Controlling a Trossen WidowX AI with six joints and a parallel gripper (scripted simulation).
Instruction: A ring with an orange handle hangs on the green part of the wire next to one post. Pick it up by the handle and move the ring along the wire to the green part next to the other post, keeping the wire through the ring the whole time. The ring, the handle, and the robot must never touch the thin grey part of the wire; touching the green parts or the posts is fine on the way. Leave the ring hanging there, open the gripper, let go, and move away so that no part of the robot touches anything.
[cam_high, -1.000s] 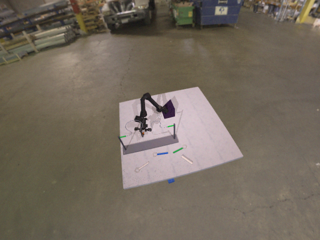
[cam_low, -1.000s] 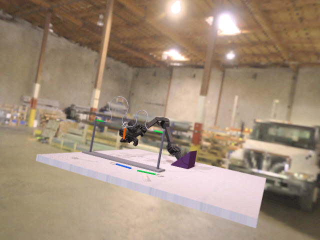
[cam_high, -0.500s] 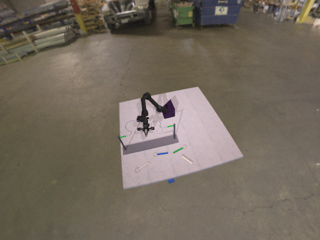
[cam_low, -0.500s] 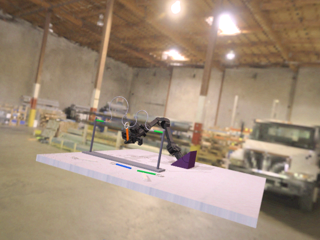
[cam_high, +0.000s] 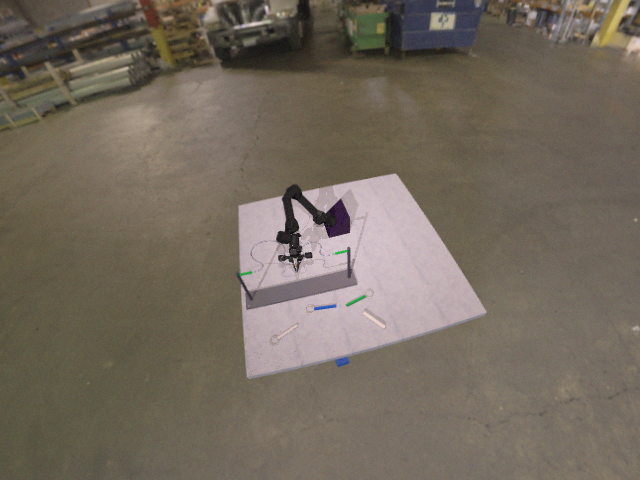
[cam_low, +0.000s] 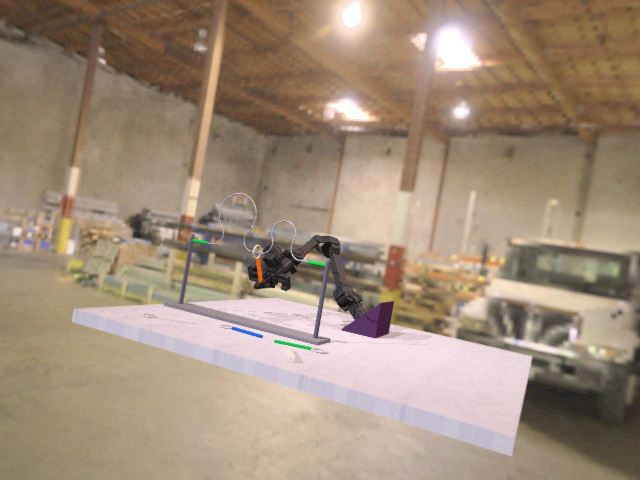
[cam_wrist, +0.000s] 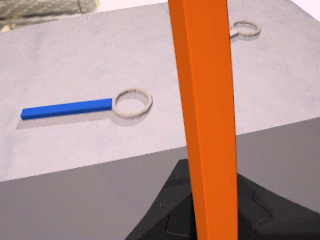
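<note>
- No readable words, brand names or numbers are found in any view.
- A white sign (cam_high: 442, 21) is seen on the blue container (cam_high: 436, 23) at the upper right of the top view; its mark is too blurred to be read.

Grey wire (cam_low: 283, 225) loops crowd the ring (cam_low: 256, 251) — posts (cam_low: 321, 302) beyond.
</note>
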